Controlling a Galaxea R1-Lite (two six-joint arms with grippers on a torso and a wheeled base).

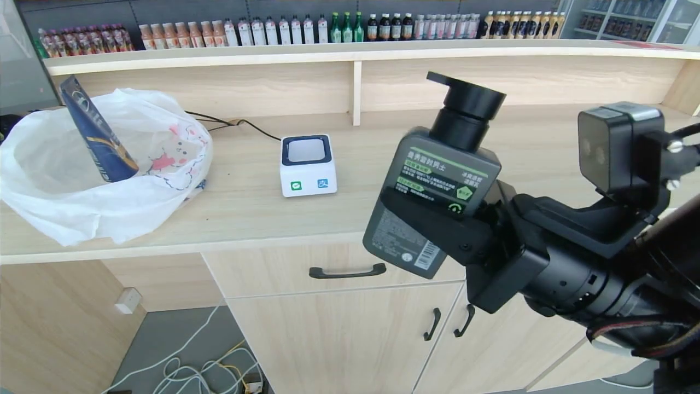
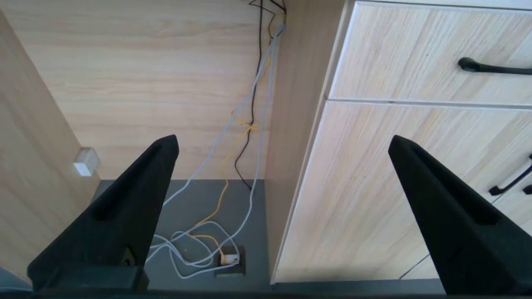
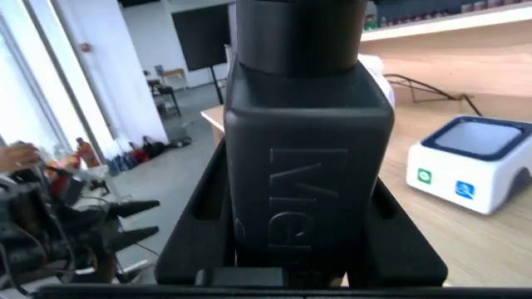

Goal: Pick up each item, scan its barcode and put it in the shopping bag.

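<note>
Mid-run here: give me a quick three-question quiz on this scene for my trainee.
1. True or false: the right pincer is shut on the grey pump bottle.
2. What is in the shopping bag? A) a green bottle B) a blue packet C) a red can
3. Fill in: the left pincer has its jaws ____.
Key: 1 true; 2 B; 3 open.

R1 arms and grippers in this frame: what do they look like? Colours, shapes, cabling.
All matte black. Left gripper: two broad wedge fingers tapering to tips. Right gripper: blocky body on a cylindrical wrist, a boxy camera module bracketed on with silver screws, coloured wires exposed behind.
</note>
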